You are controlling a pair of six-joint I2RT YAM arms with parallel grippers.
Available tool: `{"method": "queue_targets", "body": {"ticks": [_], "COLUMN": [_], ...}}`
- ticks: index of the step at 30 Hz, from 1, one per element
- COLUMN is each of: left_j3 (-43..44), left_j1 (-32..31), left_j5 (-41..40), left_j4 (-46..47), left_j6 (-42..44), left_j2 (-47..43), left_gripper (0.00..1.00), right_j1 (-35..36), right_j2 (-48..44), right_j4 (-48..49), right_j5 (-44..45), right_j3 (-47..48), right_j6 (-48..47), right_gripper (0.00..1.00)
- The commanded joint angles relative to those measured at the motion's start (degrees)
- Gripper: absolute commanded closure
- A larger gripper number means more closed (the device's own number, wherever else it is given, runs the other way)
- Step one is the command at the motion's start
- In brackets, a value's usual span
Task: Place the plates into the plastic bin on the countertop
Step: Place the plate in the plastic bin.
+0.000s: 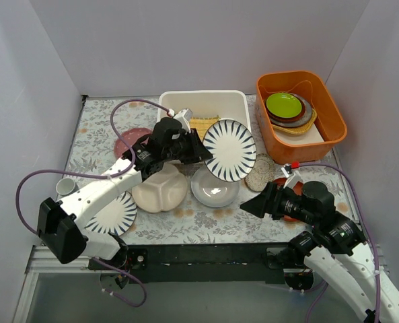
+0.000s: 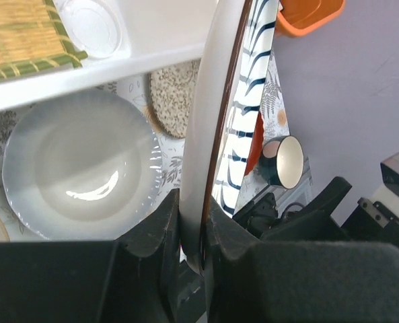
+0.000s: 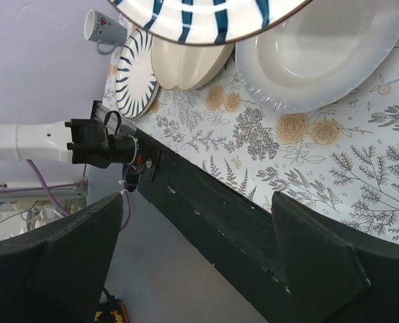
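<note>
From above, the white rectangular plastic bin (image 1: 202,98) stands at the back of the fern-and-flower printed countertop (image 1: 206,219). Inside it lies a square yellow bamboo mat (image 1: 204,125). To its right, the orange plastic tub (image 1: 335,124) holds a lime-green dish (image 1: 284,105) stacked on brown ones. The left gripper (image 1: 202,149) is clamped on the rim of a round white plate with dark-blue radial stripes (image 1: 229,149). It holds that plate tilted up just in front of the bin's near right corner, outside the bin.

On the countertop lie a cream three-section plate (image 1: 160,188), a glossy white plate (image 1: 214,187), a second striped plate (image 1: 115,214), a pink dotted plate (image 1: 132,140) and a beige lacy plate (image 1: 260,173). A small white mug (image 1: 65,186) stands at the left. The right gripper (image 1: 253,204) hovers near the front right.

In the left wrist view, the two fingers (image 2: 155,235) pinch the striped plate's edge narrowly. A round moulded mark shows beside the mat in the bin, and a dark cup with a cream inside (image 2: 283,160) shows past the plate.

In the right wrist view, the jaws stand wide apart and empty above the table's front edge. The held plate is overhead, and the glossy and cream plates lie below it.
</note>
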Motion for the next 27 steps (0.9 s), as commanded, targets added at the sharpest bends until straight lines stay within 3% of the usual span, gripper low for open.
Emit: {"method": "queue_targets", "body": {"ticks": [1, 12, 27], "left_j3": [6.73, 9.81, 23.87], "left_j1": [3.73, 15.60, 24.13], "left_j5": [9.06, 21.99, 23.40], "left_j4": [8.00, 20.13, 14.61], "left_j6": [1.47, -6.53, -3.29], "left_j2": [0.89, 8.10, 20.75], "left_gripper": [1.00, 1.00, 1.00], "right_j1": [0.15, 0.24, 0.24], "right_j2": [-1.05, -0.70, -2.19], "right_j4": [1.39, 1.39, -1.25], "right_j5": [-1.15, -1.07, 0.16], "right_j3": [-0.09, -0.53, -0.88], "right_j6": [-0.54, -1.15, -0.97], "right_gripper": [0.02, 0.03, 0.02]}}
